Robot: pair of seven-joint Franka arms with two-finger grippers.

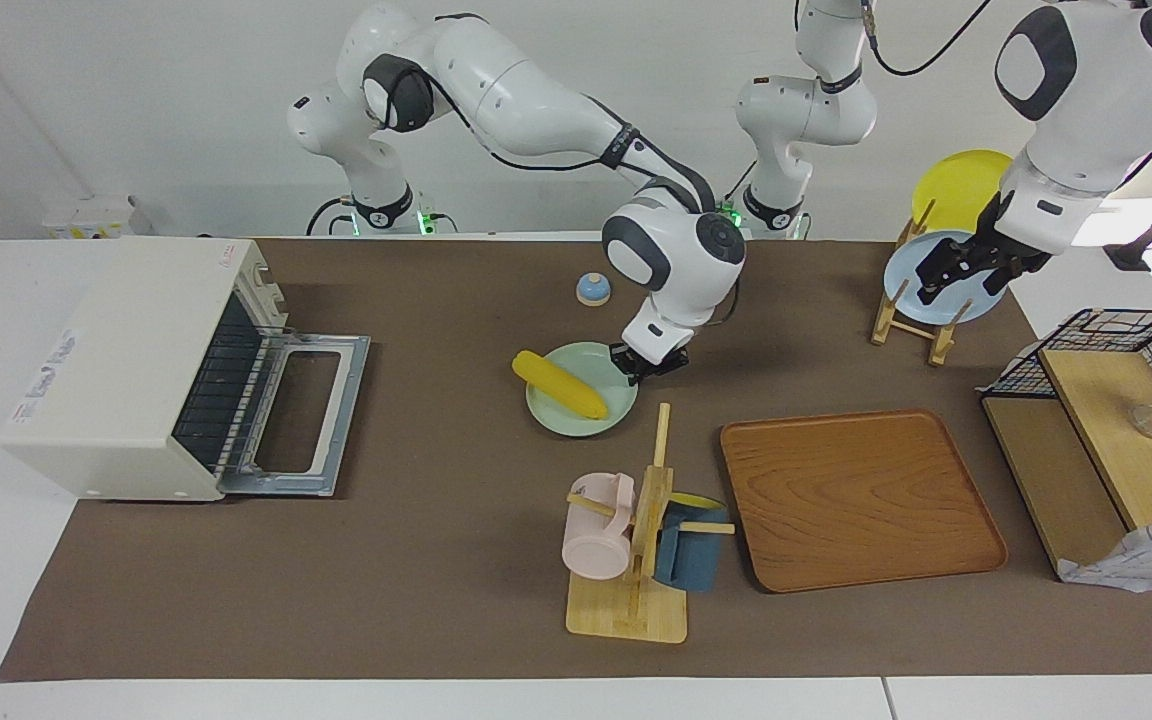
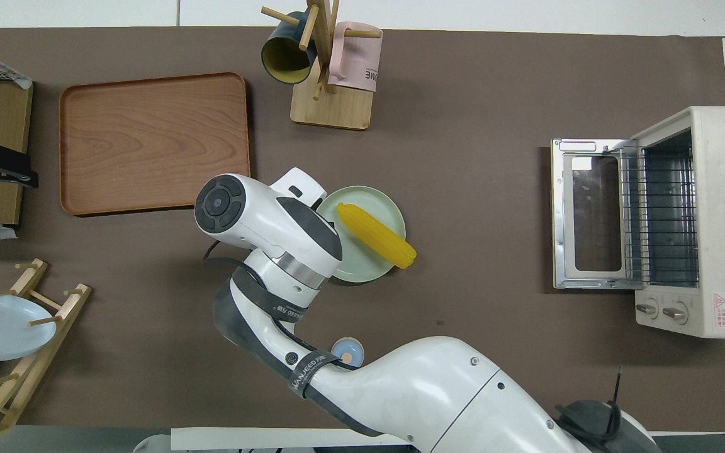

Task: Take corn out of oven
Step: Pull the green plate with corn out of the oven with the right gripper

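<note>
The yellow corn lies on a pale green plate at the middle of the brown mat, well outside the oven. My right gripper is shut on the plate's rim at the side toward the left arm's end. In the overhead view the wrist hides its fingers. The plate is on the mat or just above it; I cannot tell which. The cream oven stands at the right arm's end with its door folded down and its rack bare. My left gripper waits open high over the wire basket.
A mug tree with a pink and a blue mug stands beside the plate, farther from the robots. A wooden tray lies next to it. A blue bell sits nearer the robots. A rack holds a blue plate and a yellow plate. A wire basket stands at the left arm's end.
</note>
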